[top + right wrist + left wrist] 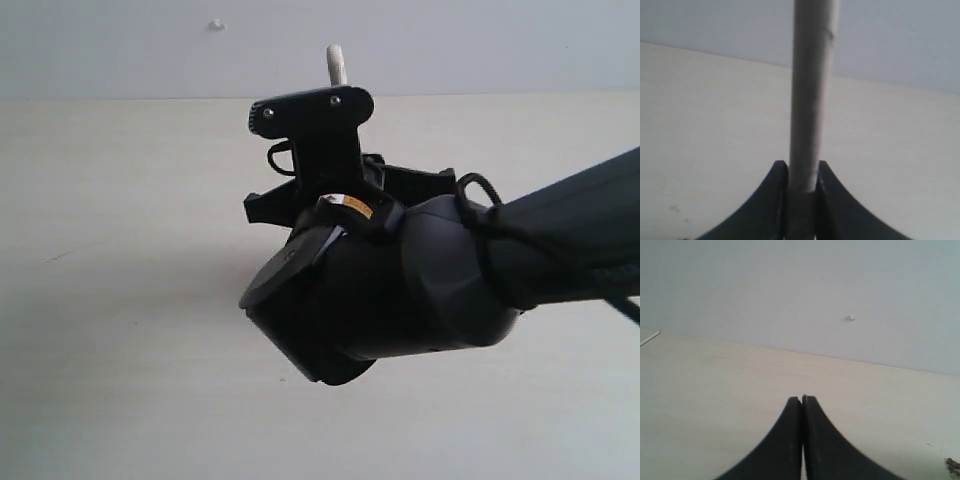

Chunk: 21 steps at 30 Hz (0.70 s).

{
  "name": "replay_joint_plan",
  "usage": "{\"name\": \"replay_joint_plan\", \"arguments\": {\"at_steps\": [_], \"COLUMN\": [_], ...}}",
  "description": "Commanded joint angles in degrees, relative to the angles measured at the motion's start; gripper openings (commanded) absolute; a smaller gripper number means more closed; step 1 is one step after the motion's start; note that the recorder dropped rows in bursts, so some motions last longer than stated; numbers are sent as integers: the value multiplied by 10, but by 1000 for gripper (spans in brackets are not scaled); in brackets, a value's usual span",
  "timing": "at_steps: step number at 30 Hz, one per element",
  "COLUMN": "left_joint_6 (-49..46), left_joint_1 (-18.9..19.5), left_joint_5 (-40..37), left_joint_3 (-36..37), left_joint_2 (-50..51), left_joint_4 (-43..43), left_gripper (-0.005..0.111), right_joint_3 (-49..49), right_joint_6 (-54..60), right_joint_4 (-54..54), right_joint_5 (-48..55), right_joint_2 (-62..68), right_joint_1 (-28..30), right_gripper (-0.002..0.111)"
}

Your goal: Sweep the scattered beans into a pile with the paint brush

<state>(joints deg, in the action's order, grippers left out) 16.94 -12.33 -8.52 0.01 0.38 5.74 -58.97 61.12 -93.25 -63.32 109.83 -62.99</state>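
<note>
Grips the paint brush (809, 100) in the right gripper (802, 172), jaws pinched on the pale handle rising past them. Shows nothing of ferrule or bristles in any view. Has the left gripper (802, 401) pressed shut on nothing, with the pale table (715, 385) beyond it. Catches only a small dark cluster of the beans (953, 467) at the very edge of the left wrist view, too little to call gathered or scattered. Cannot say, then, how much sweeping is done. Looks, with the brush in hand, like somewhere within the sweeping itself, with no pile confirmed. Carries one small yellow label (357, 207) near the right arm's wrist, too blurred to read. Shows no other writing.
</note>
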Motion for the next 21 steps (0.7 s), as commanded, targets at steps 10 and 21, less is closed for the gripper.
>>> {"name": "replay_joint_plan", "arguments": {"at_steps": [10,21], "left_joint_6": [-3,-3], "left_joint_1": [-4,-3], "left_joint_5": [2,2], "left_joint_3": [0,0], "left_joint_2": [-4,-4], "left_joint_4": [-2,-2], "left_gripper": [0,0], "right_joint_3": [-1,117], "right_joint_6": [393,515], "right_joint_4": [37,81], "right_joint_5": [280,771], "right_joint_2": [-121,-264], "right_joint_1": [56,262], "right_gripper": [0,0]}}
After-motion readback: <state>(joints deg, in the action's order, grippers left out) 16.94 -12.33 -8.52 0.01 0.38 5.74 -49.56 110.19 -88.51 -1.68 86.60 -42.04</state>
